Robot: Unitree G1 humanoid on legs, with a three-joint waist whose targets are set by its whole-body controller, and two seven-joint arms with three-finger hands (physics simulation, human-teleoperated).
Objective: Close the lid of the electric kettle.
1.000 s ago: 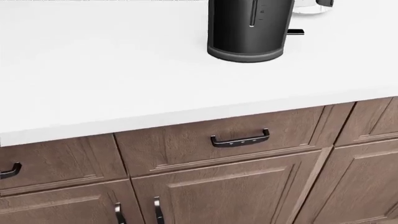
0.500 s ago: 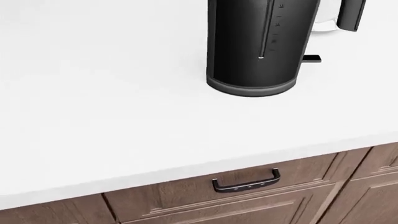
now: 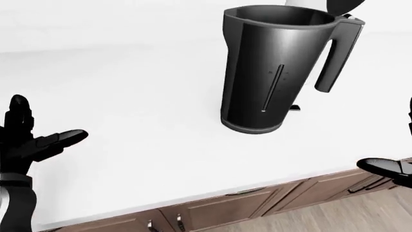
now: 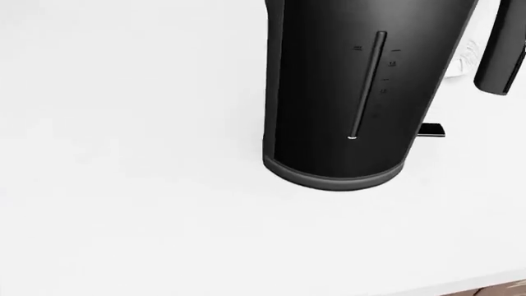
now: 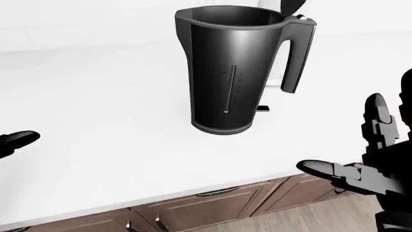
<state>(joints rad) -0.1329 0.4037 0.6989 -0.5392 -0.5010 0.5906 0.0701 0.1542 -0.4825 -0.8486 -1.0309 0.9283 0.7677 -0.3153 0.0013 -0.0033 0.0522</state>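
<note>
A tall black electric kettle (image 3: 274,72) stands upright on the white counter (image 3: 129,96), its handle (image 3: 334,53) on the right. Its mouth is uncovered and the lid (image 3: 344,7) stands tipped up above the handle, cut off by the top edge. The head view holds only the kettle's lower body (image 4: 345,98). My left hand (image 3: 29,140) hovers over the counter at the left edge, fingers spread, far left of the kettle. My right hand (image 5: 370,154) is open at the lower right, below and right of the kettle, touching nothing.
Brown cabinet drawers (image 5: 212,203) with dark handles run under the counter's near edge. Wood floor (image 3: 322,220) shows at the bottom right. A small black tab (image 4: 431,129) sticks out beside the kettle's base.
The camera has moved closer to the counter and up: the kettle has grown and slid down the head view, and the cabinets have dropped out of it.
</note>
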